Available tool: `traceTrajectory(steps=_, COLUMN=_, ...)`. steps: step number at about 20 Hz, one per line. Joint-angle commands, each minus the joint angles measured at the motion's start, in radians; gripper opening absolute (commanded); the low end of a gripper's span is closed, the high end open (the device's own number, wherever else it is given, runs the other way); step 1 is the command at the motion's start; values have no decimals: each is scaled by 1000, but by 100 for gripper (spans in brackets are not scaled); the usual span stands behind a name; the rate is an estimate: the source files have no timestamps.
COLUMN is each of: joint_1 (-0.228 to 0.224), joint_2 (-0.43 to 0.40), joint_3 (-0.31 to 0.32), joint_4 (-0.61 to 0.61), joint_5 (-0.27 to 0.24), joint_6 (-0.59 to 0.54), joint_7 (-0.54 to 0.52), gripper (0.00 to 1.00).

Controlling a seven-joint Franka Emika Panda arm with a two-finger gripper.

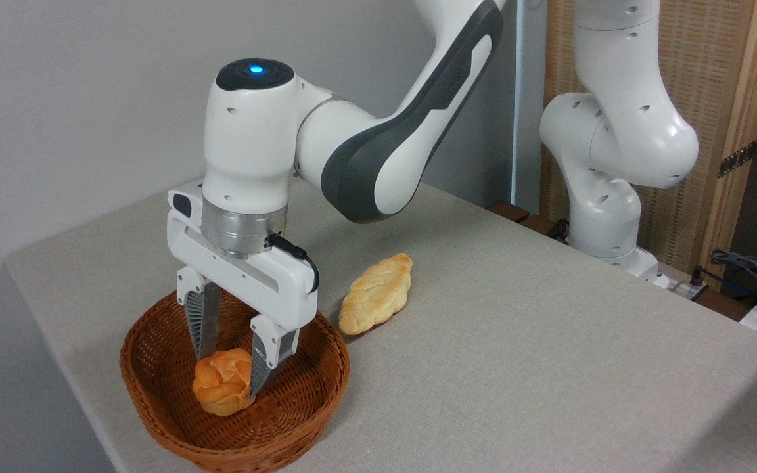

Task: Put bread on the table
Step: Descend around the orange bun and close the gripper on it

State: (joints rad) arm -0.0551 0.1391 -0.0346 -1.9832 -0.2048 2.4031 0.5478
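Bread (223, 382) between open pincer (227, 373) fingers inside wicker basket (286, 420).

Small orange-golden bun with swirled top is seen between the two fingers (204, 322), one finger at its back left, the other at its right side; pincer is open around it. Whether the bun is touching the basket floor or lifted just off it cannot be told. Brown basket is placed near the front-left corner of the grey speckled surface (516, 341). Pale-yellow braided loaf (376, 293) is laid on the surface just beside the basket's right-rear rim, apart from the pincer. White arm (378, 144) is bent down over the basket from the right, blue light lit on top of the wrist joint. Arm base (605, 217) is mounted at the surface's far right edge.
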Motion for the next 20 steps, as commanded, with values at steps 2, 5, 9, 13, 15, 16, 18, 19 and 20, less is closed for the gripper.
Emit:
traceTrajectory(steps=2, joint_1=3, joint_2=4, joint_3=-4, joint_4=-11, joint_5=12, joint_6=34, joint_7=6, gripper=90)
traceTrajectory(steps=5, joint_1=3, joint_2=5, joint_3=-4, joint_4=-11, joint_5=19, joint_6=34, joint_7=20, gripper=70)
traceTrajectory(steps=9, joint_1=3, joint_2=8, joint_3=-4, joint_4=-11, joint_5=19, joint_6=34, joint_7=50, gripper=56)
traceTrajectory(steps=13, joint_1=3, joint_2=8, joint_3=-4, joint_4=-11, joint_5=18, joint_6=34, joint_7=50, gripper=47)
traceTrajectory(steps=15, joint_1=3, joint_2=10, joint_3=-4, joint_4=-11, joint_5=18, joint_6=34, joint_7=50, gripper=46)
traceTrajectory(steps=16, joint_1=3, joint_2=11, joint_3=-4, joint_4=-11, joint_5=18, joint_6=34, joint_7=50, gripper=46)
traceTrajectory(steps=18, joint_1=3, joint_2=11, joint_3=-5, joint_4=-11, joint_5=18, joint_6=34, joint_7=50, gripper=46)
traceTrajectory(steps=19, joint_1=3, joint_2=11, joint_3=-5, joint_4=-11, joint_5=18, joint_6=34, joint_7=50, gripper=46)
traceTrajectory(steps=20, joint_1=3, joint_2=11, joint_3=-5, joint_4=-11, joint_5=18, joint_6=33, joint_7=50, gripper=46)
